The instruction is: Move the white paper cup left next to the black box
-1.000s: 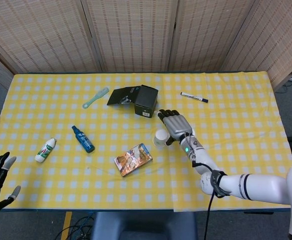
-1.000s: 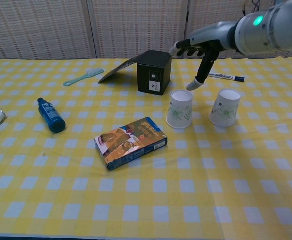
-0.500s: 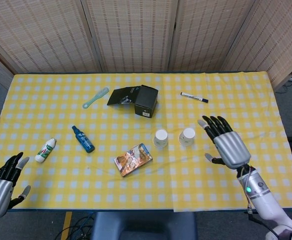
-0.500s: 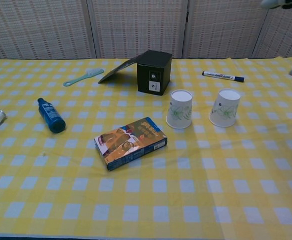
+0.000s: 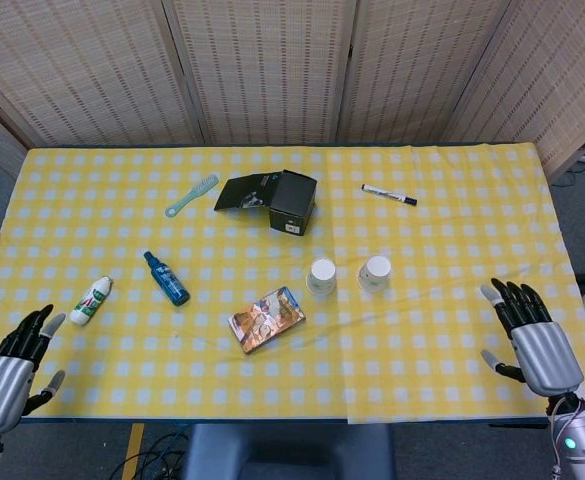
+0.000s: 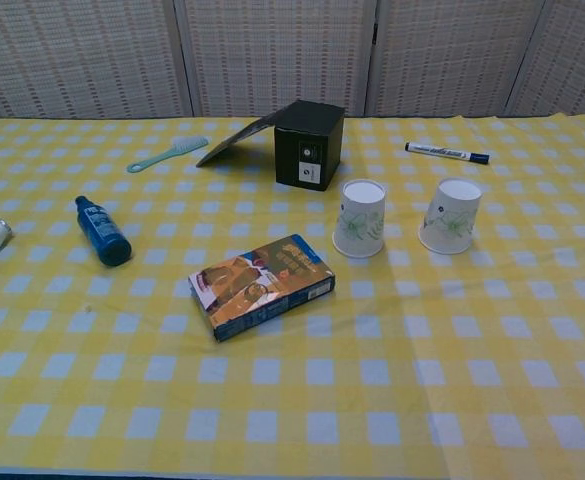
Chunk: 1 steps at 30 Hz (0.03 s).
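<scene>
Two white paper cups stand upside down near the table's middle: one (image 5: 321,276) (image 6: 360,217) just in front of the black box (image 5: 292,201) (image 6: 309,144), the other (image 5: 375,273) (image 6: 450,215) further right. The box has its lid flap lying open to the left. My right hand (image 5: 532,342) hovers open at the table's near right edge, far from both cups. At the near left corner, my left hand (image 5: 7,369) is open with nothing in it. Neither hand shows in the chest view.
A black marker (image 5: 389,194) lies behind the cups at the right. A colourful flat box (image 5: 267,318) lies in front of the left cup. A blue bottle (image 5: 166,278), a white-green tube (image 5: 90,301) and a teal brush (image 5: 192,195) lie on the left half.
My right hand has let go of the cup by the box and drawn back to the near right edge. The left hand has shifted slightly. Both cups stay put.
</scene>
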{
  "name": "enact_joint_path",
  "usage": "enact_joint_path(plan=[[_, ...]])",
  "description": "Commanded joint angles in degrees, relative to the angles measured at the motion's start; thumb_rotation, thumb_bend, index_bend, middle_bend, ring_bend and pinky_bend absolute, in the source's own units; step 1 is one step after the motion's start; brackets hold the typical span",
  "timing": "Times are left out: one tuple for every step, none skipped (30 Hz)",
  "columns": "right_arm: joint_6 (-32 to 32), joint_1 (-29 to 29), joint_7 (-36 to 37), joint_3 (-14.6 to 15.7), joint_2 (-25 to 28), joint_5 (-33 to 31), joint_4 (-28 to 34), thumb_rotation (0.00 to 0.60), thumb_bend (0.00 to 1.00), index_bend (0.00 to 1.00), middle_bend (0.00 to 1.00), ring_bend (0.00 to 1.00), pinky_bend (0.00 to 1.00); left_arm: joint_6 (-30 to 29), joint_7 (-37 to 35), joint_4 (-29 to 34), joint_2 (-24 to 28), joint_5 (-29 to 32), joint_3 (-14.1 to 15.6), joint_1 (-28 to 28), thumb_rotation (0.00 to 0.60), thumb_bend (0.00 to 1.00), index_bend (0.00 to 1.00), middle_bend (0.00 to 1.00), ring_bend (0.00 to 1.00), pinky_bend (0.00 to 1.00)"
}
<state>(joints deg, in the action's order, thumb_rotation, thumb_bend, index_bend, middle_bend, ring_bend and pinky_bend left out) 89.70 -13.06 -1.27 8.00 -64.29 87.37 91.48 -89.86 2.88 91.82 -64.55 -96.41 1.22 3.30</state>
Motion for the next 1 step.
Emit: enact_joint_path(plan=[[0.0,0.5,0.3,-0.9,0.4,0.4,0.6,0.6,0.21,0.0,0.0,0.0,0.0,0.8,0.1,-0.3,-0.3,0.5,0.0,0.3,0.6,0.34,0.0,0.0,0.0,0.24]])
